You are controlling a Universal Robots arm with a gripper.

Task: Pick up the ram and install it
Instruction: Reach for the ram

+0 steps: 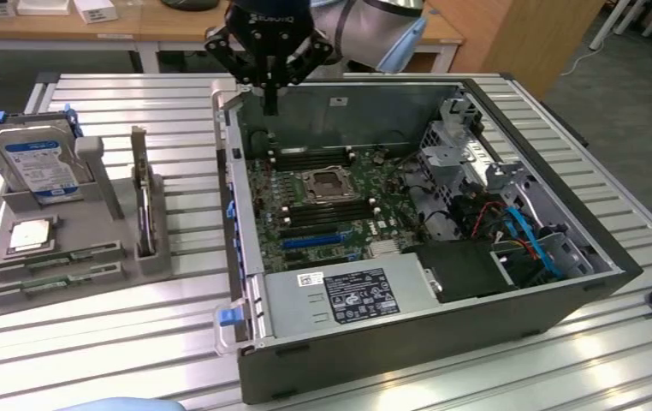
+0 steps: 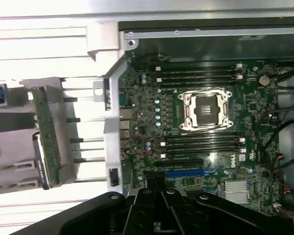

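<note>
Over case rim (image 1: 226,145), gripper (image 1: 269,104) was found pinched shut, nothing held; ram (image 1: 63,255) was parked in tray (image 1: 75,295), well apart. Rim could've been clipped if lowered.

The gripper (image 1: 269,104) is all matte black, with chunky angular linkages fanning out just above the jaws and white lettering (image 1: 271,19) higher up. Behind that there's a silver-grey arm (image 1: 389,10) with a pale blue cap (image 1: 404,44).
</note>
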